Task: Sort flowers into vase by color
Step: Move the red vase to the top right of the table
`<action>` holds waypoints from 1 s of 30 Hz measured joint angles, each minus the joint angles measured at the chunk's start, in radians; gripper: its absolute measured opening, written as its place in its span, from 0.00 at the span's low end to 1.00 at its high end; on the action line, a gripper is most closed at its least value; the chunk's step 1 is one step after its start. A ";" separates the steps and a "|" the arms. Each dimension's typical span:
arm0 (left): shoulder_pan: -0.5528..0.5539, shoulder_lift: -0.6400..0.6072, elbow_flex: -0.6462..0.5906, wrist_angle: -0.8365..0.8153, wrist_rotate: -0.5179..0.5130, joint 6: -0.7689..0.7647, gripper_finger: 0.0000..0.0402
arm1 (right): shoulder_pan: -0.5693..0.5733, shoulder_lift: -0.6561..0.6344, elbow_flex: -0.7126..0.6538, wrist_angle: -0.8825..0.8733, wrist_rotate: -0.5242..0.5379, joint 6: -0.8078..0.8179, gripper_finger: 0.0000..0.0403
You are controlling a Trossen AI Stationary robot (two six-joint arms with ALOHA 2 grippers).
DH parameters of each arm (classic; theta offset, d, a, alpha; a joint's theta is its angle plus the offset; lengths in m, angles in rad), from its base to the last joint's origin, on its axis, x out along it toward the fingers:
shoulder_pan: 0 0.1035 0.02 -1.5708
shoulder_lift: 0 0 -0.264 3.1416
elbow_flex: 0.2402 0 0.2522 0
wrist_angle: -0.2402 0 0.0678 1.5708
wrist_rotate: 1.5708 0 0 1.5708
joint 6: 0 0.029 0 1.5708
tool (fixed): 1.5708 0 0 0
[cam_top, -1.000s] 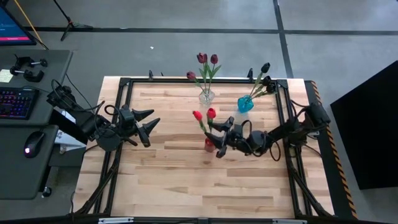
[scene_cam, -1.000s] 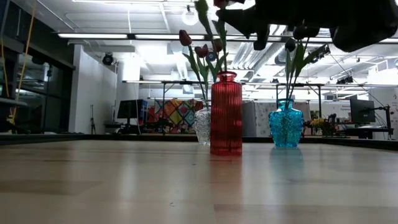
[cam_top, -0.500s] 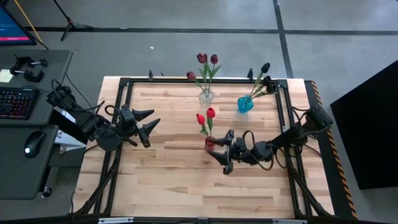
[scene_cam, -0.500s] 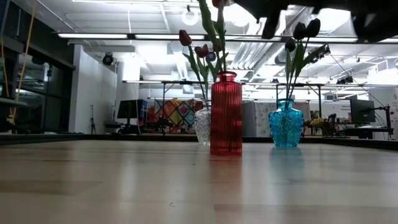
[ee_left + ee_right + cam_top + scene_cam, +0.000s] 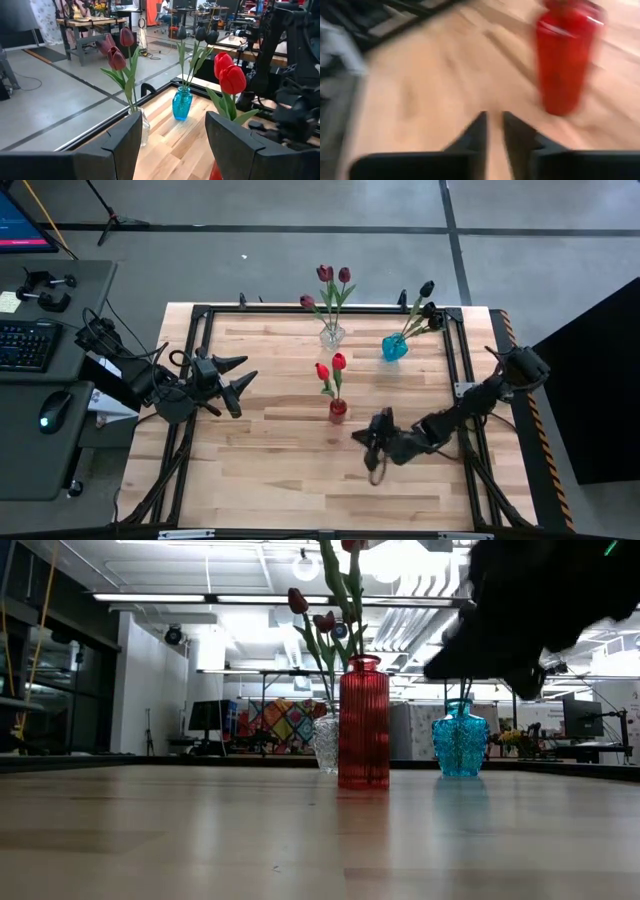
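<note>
On table, all flowers stood sorted: red vase point(image 5: 338, 409), clear vase point(image 5: 332, 335), blue vase point(image 5: 394, 347). Right gripper point(image 5: 374, 455) empty, jaws nearly together; left gripper point(image 5: 243, 380) spread. Advised retreating clear of stems

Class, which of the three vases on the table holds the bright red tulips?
The ribbed red vase, nearest the table's middle; the clear and blue vases hold darker flowers.
</note>
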 joint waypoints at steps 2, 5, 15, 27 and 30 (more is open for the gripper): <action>0.000 0.000 0.000 0.000 -0.001 0.000 0.51 | -0.031 0.013 0.001 -0.089 0.000 0.031 0.04; 0.000 0.000 0.000 0.000 -0.002 -0.006 0.51 | -0.088 0.042 0.001 -0.103 -0.031 0.024 0.04; 0.000 0.000 0.000 -0.002 0.003 -0.010 0.51 | -0.195 0.080 0.002 -0.031 -0.129 -0.129 0.00; 0.000 0.000 0.000 -0.183 0.007 -0.180 0.51 | -0.276 0.080 0.002 0.013 -0.190 -0.233 0.00; 0.000 0.003 0.000 -0.227 0.022 -0.231 0.51 | -0.291 0.080 0.002 0.056 -0.200 -0.263 0.00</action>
